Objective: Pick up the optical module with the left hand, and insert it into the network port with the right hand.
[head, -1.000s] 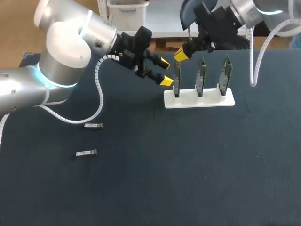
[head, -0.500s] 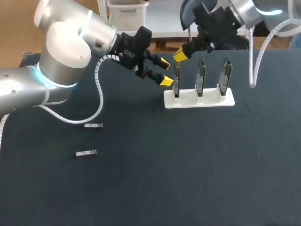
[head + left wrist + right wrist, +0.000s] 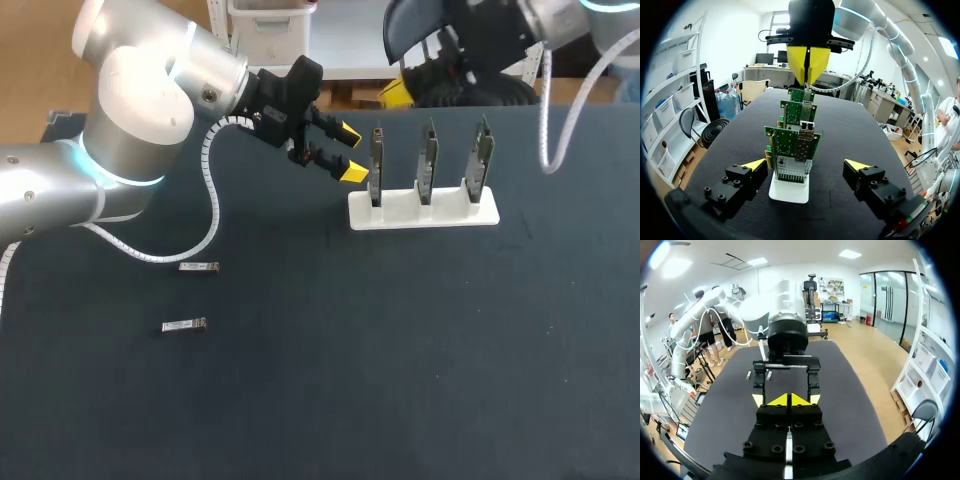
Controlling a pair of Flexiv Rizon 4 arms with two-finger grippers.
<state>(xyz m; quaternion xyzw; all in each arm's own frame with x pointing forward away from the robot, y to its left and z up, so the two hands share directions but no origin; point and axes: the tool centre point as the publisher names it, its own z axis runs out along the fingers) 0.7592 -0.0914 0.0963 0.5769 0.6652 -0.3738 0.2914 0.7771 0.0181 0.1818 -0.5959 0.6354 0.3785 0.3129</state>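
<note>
Widest of all, the dark surface (image 3: 400, 350). Then the left arm (image 3: 150, 100), silver and bulky, in from the left side. Right arm (image 3: 540, 20) up at the far right corner. Down a size: white holder (image 3: 425, 212) near the surface's far edge, carrying three green boards, all upright: leftmost board (image 3: 377, 160), middle board (image 3: 428, 160), rightmost board (image 3: 482, 155). Metal port (image 3: 806, 131) on the board nearest the left wrist camera. Left gripper (image 3: 350, 152) just beside the leftmost board, yellow tips spread wide, gripping nothing. Right gripper (image 3: 397, 93) raised behind the holder, tips pressed together, clamped on nothing. Smallest: two optical modules, far module (image 3: 199, 266) and near module (image 3: 185, 325), flat on the surface at left, well apart from both grippers. Print on boards and modules too small to read.
</note>
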